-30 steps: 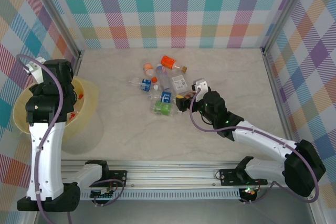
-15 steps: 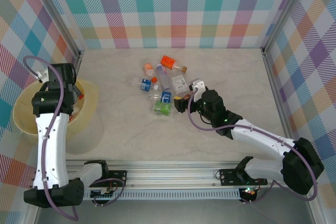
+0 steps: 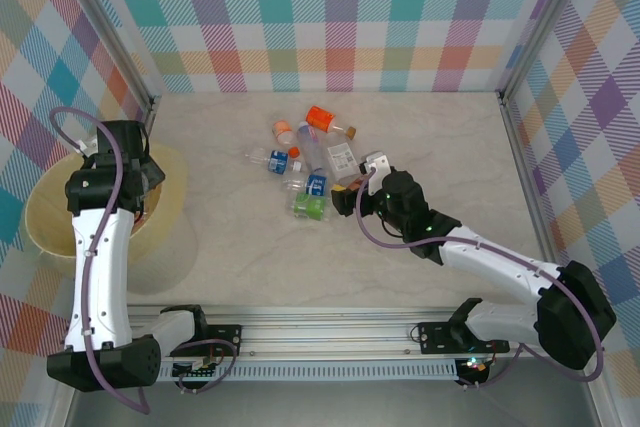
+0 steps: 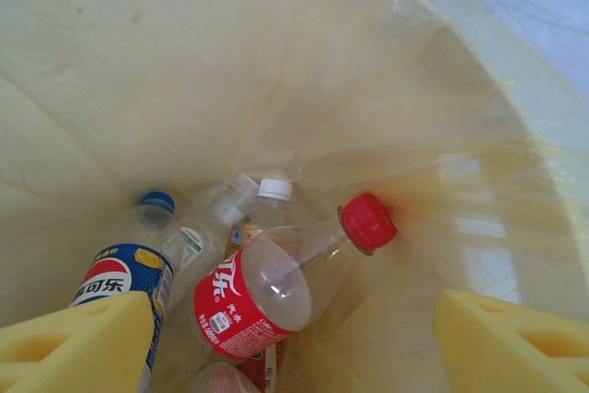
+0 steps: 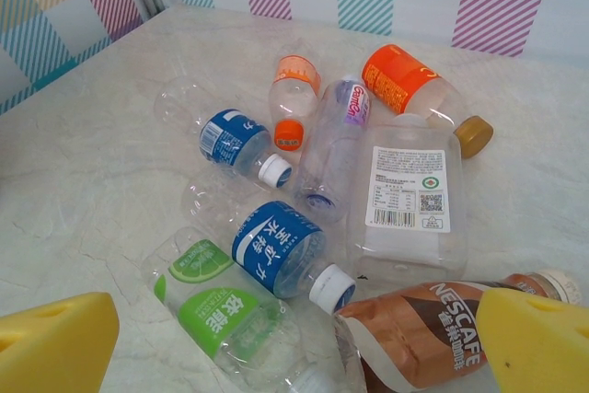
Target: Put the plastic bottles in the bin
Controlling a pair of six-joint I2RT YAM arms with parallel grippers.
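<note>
**Over the bin and beside the pile: both grippers stand open, neither holding a bottle**

Across the pale marbled table (image 3: 430, 137), fenced by checked walls (image 3: 330, 17) and edged in front by an aluminium rail (image 3: 330, 337), the task's things sit well apart. The round pale yellow bin (image 3: 40, 217) stands at the far left. The pile of plastic bottles (image 3: 312, 162) lies near the middle.

The left gripper (image 3: 143, 175) hangs over the bin's right side. From its wrist camera the left gripper (image 4: 294, 306) has its foam fingers (image 4: 74, 338) spread wide with nothing between them. Below it the bin wall (image 4: 138, 62) encloses a red-capped Coca-Cola bottle (image 4: 267, 292), a Pepsi bottle (image 4: 124, 273) just beside it, and a clear white-capped bottle (image 4: 269, 198) partly under both.

The right gripper (image 3: 343, 197) hangs well above the table at the pile's near right edge. In its wrist view the right gripper (image 5: 296, 306) also has its fingers far apart, gripping nothing. A crushed brown Nescafé bottle (image 5: 433, 329) lies between them, close to the right finger. Touching it are a green-labelled bottle (image 5: 216, 315) and a blue-labelled bottle (image 5: 276, 250), crowding the space ahead. Beyond lie a flat white-labelled bottle (image 5: 405, 190), an orange-labelled bottle (image 5: 405, 80), a second blue-labelled bottle (image 5: 230, 140) and a small orange-capped bottle (image 5: 294, 89).
</note>
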